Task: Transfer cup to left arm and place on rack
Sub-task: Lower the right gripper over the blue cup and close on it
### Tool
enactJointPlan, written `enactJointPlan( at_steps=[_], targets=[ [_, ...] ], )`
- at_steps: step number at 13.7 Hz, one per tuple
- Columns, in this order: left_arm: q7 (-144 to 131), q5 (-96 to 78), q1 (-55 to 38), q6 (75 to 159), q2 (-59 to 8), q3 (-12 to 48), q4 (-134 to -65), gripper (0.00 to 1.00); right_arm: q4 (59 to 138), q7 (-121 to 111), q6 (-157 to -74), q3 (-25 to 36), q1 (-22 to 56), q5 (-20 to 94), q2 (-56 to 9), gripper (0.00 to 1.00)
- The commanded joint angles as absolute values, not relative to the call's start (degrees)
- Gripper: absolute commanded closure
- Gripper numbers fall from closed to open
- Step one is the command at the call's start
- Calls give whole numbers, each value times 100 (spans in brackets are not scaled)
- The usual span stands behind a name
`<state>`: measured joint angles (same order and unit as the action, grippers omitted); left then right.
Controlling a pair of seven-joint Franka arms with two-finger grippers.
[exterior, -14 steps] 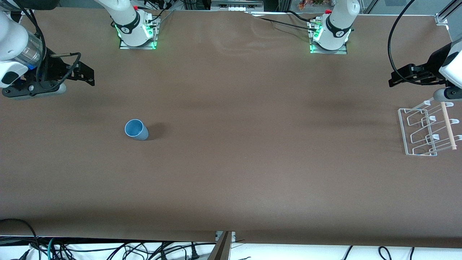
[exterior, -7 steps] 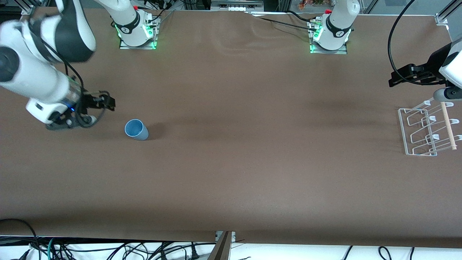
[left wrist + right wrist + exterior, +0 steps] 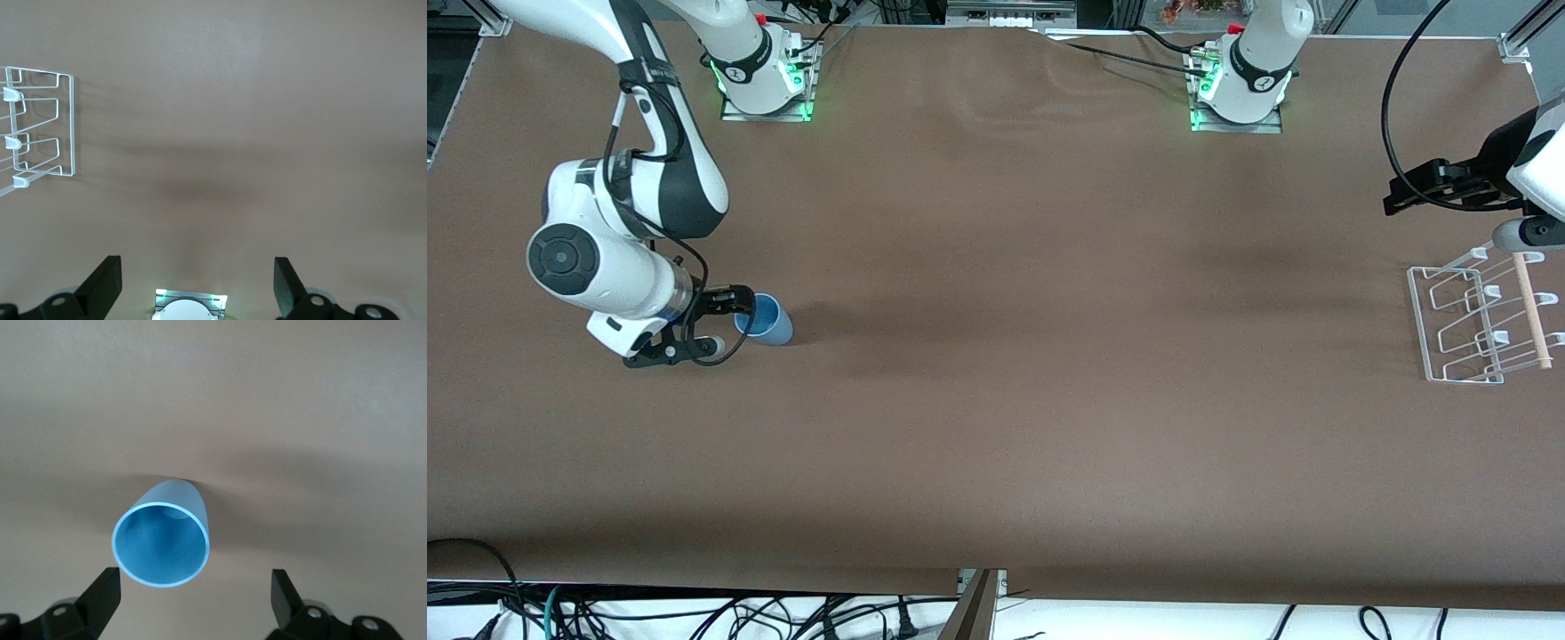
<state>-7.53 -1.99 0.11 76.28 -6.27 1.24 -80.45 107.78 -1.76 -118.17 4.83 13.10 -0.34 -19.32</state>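
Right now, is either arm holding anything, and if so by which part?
Nothing is held. The right gripper is open beside the upright cup, not closed on it. The left gripper waits open above the table by the rack.

No readable text, label, brand, number or sign anywhere.
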Motion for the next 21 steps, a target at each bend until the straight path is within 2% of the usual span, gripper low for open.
enactJointPlan(
  at_steps=[1, 6, 7, 8, 9, 12, 13, 15, 18, 21],
  targets=[
    [-738, -220, 79, 7576, -738, 123, -7857, 0, 11407, -255, -12382, 483, 1318, -18, -1731, 0],
    [-782, -220, 9, 7594, -756, 141, -7857, 0, 11593, -255, -12778, 483, 1318, -9, -1995, 1],
    [-774, -228, 9, 7594, -756, 141, -7857, 0, 11619, -255, -12805, 483, 1318, -17, -1995, 2],
    [-765, -237, 26, 7594, -765, 141, -7857, 0, 11619, -246, -12823, 483, 1318, -9, -2004, 12],
    [-756, -237, 26, 7602, -765, 141, -7857, 0, 11619, -246, -12841, 483, 1318, -9, -2082, 17],
    [-747, -255, 44, 7611, -747, 132, -7875, 0, 11619, -229, -13078, 483, 1310, 17, -2285, 20],
    [-712, -264, 53, 7603, -747, 132, -7892, 0, 11619, -202, -13078, 483, 1310, 18, -2303, 29],
    [-703, -203, 18, 7611, -721, 132, -7936, 0, 11602, -158, -13069, 483, 1310, 140, -2338, 60],
    [-703, -255, 0, 7611, -729, 158, -8015, 0, 11566, -158, -13025, 483, 1318, 185, -2382, 97],
    [-677, -430, 0, 7611, -738, 158, -8103, 0, 11400, -176, -12781, 457, 1318, 193, -2382, 100]
  ],
)
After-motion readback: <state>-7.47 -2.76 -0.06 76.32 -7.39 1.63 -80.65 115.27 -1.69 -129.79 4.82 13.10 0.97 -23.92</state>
